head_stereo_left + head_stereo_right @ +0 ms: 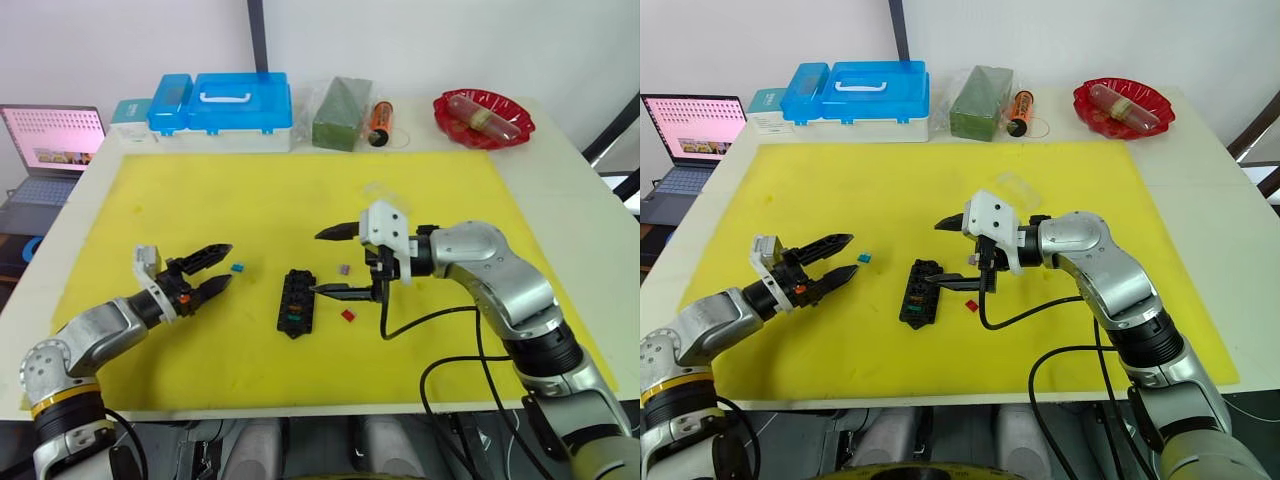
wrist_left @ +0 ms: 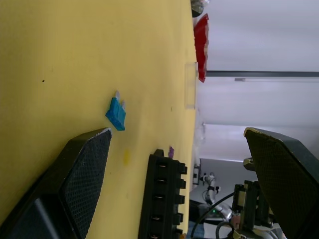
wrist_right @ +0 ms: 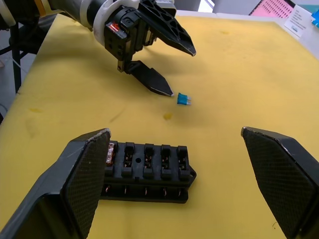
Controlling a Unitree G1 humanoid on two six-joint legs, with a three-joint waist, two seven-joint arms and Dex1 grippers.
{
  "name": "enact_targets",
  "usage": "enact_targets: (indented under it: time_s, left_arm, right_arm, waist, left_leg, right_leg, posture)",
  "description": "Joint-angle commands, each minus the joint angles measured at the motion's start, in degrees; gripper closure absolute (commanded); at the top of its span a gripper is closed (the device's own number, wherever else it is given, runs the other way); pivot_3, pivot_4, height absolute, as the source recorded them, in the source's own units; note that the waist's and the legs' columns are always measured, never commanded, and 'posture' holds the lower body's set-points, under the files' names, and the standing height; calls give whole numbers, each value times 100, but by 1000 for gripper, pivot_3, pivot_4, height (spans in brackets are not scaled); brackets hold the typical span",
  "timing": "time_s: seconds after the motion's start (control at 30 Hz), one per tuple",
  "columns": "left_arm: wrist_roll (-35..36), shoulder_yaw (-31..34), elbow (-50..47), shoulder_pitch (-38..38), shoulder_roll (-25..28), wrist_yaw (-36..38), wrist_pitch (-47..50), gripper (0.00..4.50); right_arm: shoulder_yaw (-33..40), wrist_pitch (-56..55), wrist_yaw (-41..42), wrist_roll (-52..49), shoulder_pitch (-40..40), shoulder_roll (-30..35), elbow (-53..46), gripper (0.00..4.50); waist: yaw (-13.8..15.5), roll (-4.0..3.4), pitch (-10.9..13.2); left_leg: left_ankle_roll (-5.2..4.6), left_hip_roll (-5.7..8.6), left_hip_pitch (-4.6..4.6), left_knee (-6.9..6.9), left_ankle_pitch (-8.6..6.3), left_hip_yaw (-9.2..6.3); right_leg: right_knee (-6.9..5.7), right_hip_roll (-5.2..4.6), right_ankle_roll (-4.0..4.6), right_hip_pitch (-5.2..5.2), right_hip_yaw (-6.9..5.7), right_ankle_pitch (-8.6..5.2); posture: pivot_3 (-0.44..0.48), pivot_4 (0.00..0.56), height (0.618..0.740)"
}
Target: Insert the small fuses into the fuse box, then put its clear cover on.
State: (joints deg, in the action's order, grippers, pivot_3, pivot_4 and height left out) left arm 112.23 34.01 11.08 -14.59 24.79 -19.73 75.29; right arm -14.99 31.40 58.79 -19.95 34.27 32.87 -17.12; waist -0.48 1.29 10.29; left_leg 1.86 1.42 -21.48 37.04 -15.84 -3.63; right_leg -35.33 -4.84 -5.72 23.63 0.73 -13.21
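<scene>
The black fuse box (image 1: 297, 302) lies mid-mat with a few coloured fuses seated in its near end. A blue fuse (image 1: 238, 267) lies loose to its left, just off the fingertips of my open left gripper (image 1: 226, 265), which holds nothing. A purple fuse (image 1: 344, 270) and a red fuse (image 1: 348, 315) lie on the mat right of the box. My right gripper (image 1: 317, 263) hovers open and empty over the box's right side. The clear cover (image 1: 1012, 185) rests on the mat behind the right gripper. In the right wrist view the fuse box (image 3: 147, 172) sits between my fingers, with the left gripper (image 3: 180, 72) beyond it.
A yellow mat (image 1: 250, 190) covers the table. Along the back edge stand a blue-lidded case (image 1: 240, 105), a wrapped green block (image 1: 342, 112), an orange cylinder (image 1: 379, 122) and a red dish (image 1: 483, 117). A laptop (image 1: 55, 140) sits off the table's left.
</scene>
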Motion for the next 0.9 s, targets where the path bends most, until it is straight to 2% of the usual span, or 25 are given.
enact_targets:
  time_s: [0.03,0.17,0.33,0.63,0.9]
  left_arm:
    - [77,-67,-91,54,10,-162,-21,0]
    - [77,-105,-189,37,-154,-419,-203,0]
    - [77,-377,-367,7,-239,-457,-261,0]
    - [77,-486,-370,-86,-458,-621,-516,0]
    - [77,-652,-165,-189,-375,-662,-619,0]
  right_arm:
    - [183,-14,-35,-89,104,34,-257,20]
    - [203,14,-46,-82,113,42,-258,20]
    - [162,-26,-9,-14,131,102,-311,20]
    - [183,40,-69,-36,108,139,-368,20]
    - [182,80,-90,-71,82,139,-403,20]
  waist:
    - [-2,0,0]
    - [-1,0,0]
    - [17,0,0]
    - [124,0,0]
    - [127,0,0]
  left_leg:
    - [0,0,0,0,0,0]
    - [0,-1,0,0,0,0]
    - [2,2,1,0,1,-1]
    - [3,7,0,2,2,1]
    - [5,13,1,4,3,-1]
  right_leg:
    - [0,0,0,0,0,0]
    - [1,0,2,-1,0,-1]
    - [2,-1,2,-5,0,-1]
    - [13,-7,3,-10,-1,-2]
    - [15,-12,3,-15,-5,-2]
  posture:
    - [0,150,740]
    - [0,150,740]
    - [0,150,740]
    - [0,150,740]
    - [0,150,740]
